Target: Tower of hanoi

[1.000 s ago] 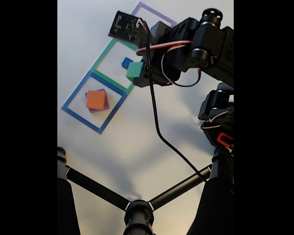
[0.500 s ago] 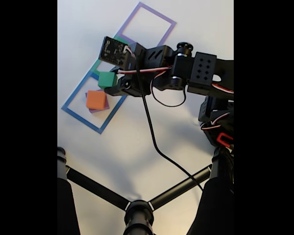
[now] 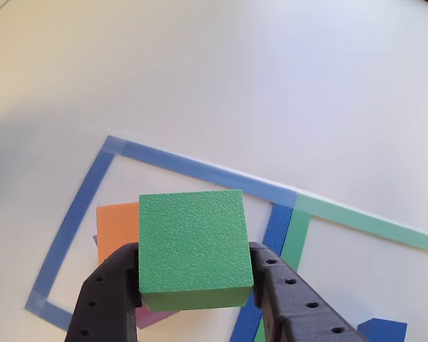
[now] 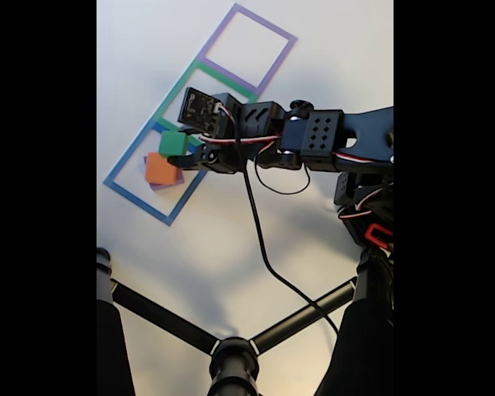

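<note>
— Where does the green square foam block (image 3: 194,246) sit relative to its target?

— It is clamped between the two black fingers of the gripper (image 3: 194,285), held clear of the white tabletop (image 3: 271,85). In the other view the flat orange foam square (image 3: 118,226) lies below and to the left of it, partly hidden behind the green block, with a sliver of the wide purple foam slab (image 3: 157,315) peeking from under the orange one. Both rest inside the blue taped square outline (image 3: 82,206), near its middle in the fixed view.

— So the coming move?

— My guess — a small shift toward the orange square, then a descent. In the fixed view the green block (image 4: 173,143) hangs just above and to the right of the orange square (image 4: 161,168), overlapping its edge. Its faces look roughly parallel to the orange one's.

— And the small blue foam cube (image 3: 383,330)?

— In the green taped outline (image 3: 357,221), at the other view's bottom right.

— Any writing or brands?

— None readable.
</note>
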Controlling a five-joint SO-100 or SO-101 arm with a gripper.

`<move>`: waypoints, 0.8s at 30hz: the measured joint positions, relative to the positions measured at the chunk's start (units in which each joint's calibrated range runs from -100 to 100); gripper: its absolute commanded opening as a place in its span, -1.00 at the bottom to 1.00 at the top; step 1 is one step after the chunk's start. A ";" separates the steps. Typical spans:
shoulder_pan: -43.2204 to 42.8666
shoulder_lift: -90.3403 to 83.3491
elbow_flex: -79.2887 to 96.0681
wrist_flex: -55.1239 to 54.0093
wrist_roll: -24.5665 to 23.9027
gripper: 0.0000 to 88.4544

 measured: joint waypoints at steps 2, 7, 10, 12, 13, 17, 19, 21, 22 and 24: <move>0.00 1.43 0.00 -1.59 -0.19 -0.87; 0.00 5.63 0.17 -6.86 -0.19 -0.87; 0.00 9.16 0.26 -10.61 -0.19 -0.87; 0.00 10.00 0.34 -11.64 -0.19 -0.87; 0.00 10.26 0.34 -12.28 -0.19 -0.87; -0.10 10.93 0.34 -13.56 -0.19 -0.86; -1.00 11.85 0.34 -14.27 -0.19 -0.86; -1.90 12.69 0.34 -14.75 -0.19 -0.86; -1.90 12.78 0.34 -14.75 0.19 -0.86; -1.90 12.78 0.34 -14.99 0.19 -0.86</move>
